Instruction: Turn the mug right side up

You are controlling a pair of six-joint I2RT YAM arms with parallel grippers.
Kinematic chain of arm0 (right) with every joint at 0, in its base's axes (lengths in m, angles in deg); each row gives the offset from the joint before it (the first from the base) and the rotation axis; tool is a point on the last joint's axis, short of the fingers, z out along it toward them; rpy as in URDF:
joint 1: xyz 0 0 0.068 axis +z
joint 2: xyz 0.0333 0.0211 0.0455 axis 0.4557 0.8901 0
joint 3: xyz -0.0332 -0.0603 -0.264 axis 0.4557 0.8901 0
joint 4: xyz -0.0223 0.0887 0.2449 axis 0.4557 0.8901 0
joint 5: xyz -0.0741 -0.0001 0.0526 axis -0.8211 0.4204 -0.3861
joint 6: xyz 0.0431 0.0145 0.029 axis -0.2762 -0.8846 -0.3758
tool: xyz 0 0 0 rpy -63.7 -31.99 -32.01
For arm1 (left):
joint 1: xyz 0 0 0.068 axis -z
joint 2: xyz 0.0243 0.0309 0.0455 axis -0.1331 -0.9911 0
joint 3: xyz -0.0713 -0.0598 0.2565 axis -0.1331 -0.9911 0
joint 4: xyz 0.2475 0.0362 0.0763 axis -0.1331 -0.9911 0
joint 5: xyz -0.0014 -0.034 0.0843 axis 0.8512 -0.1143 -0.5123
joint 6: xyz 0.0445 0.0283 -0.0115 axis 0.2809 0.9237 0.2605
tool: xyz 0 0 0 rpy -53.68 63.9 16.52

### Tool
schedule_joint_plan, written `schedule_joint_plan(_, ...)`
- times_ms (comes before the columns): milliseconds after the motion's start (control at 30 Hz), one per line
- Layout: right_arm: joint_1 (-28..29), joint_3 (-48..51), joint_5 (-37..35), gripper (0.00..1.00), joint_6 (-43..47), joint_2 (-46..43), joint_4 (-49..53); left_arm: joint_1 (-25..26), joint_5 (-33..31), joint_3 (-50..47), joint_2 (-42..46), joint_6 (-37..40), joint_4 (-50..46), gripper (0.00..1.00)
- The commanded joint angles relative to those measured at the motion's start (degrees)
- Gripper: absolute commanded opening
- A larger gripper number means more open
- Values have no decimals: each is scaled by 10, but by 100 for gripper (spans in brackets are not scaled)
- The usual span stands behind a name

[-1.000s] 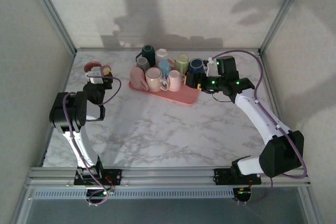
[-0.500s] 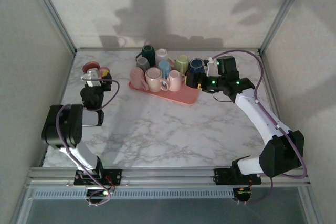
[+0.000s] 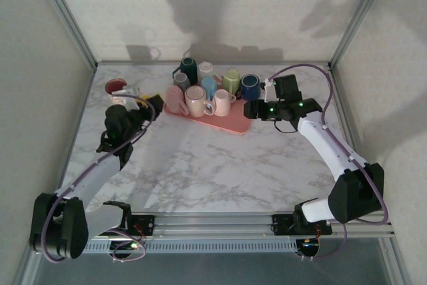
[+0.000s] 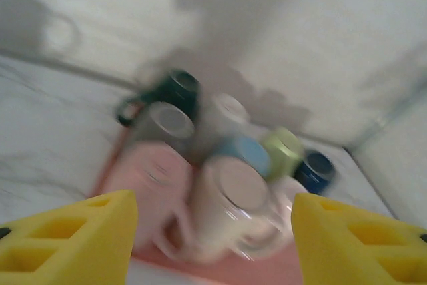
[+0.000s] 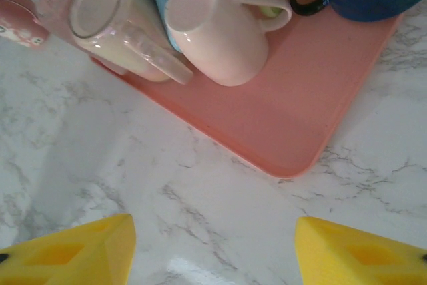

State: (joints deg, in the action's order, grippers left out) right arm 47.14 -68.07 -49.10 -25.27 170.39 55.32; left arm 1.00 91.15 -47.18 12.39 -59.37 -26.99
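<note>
Several mugs crowd a pink tray [image 3: 233, 122] at the back of the table, most of them upside down or on their sides. A cream mug [image 5: 117, 21] and a pale pink mug [image 5: 217, 28] lie with their bases towards the right wrist camera. A red mug [image 3: 117, 87] stands mouth up on the table at the far left. My left gripper [image 3: 157, 101] is open just left of the tray, facing the blurred mugs [image 4: 233, 195], its jaws [image 4: 213, 231] empty. My right gripper [image 3: 248, 109] hangs open and empty by the tray's right corner [image 5: 293, 131], over bare marble [image 5: 213, 245].
Frame posts rise at the table's back corners, and white walls close it in. A navy mug [image 3: 250, 85] and a green mug [image 3: 231, 80] stand at the tray's right end. Bare marble [image 3: 213, 165] stretches in front of the tray.
My left gripper has come away from the red mug and swung right towards the tray, leaving that mug standing alone. The right gripper has dipped slightly by the tray corner.
</note>
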Motion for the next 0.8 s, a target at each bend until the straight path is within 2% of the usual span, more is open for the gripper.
schedule_joint_plan(0,7,-14,-4,63,56,33,5,30,46,-12,31,-45,-77,62)
schedule_joint_plan(167,24,-36,51,62,147,79,-15,39,83,-19,46,-81,-116,62)
schedule_joint_plan(300,48,-54,45,61,185,120,-45,40,103,-5,43,-89,-166,61)
schedule_joint_plan(367,61,-64,45,61,196,141,-66,40,96,11,44,-79,-211,60)
schedule_joint_plan(500,86,-114,49,61,209,194,-76,36,34,35,46,-84,-307,59)
schedule_joint_plan(767,121,-204,27,58,203,281,-71,24,56,15,44,-89,-348,58)
